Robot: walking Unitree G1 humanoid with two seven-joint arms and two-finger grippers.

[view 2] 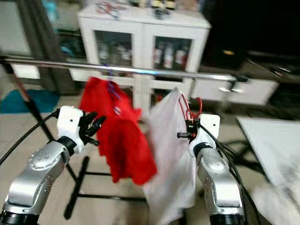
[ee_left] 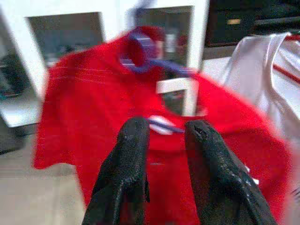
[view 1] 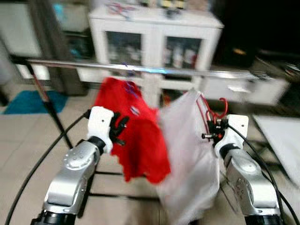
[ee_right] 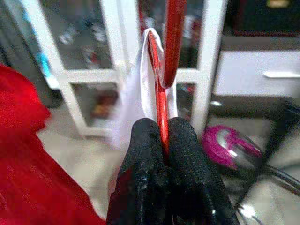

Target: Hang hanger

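My right gripper (view 1: 212, 129) is clamped tight on the red hanger (ee_right: 161, 108); in the wrist view both fingers (ee_right: 145, 159) pinch its wire w/ no gap. A white shirt (view 1: 187, 159) hangs off that hanger, draped down past my forearm. The hanger's hook (view 1: 222, 107) curls up just above my fingers but sits below the metal rail (view 1: 154, 70), not touching it. So the main job isn't done yet: hanger is in hand, raised near the rail, not hooked on.

My left gripper (view 1: 118, 127) is parted and holding nothing. It's up beside the red shirt (view 1: 136, 136), fingers pointed at the fabric w/ a clear gap between them in the wrist view. That red shirt already hangs from the rail on a blue hanger (ee_left: 154, 63), so that spot is taken; my hook would go to the right of it.

Left to do, as I judge it: lift higher, get the hook over the rail, lower till it bears the weight, then let go. Pics are blurry, so I can't tell exactly how far under the rail the hook is. White cabinet (view 1: 154, 42) stands behind the rack.
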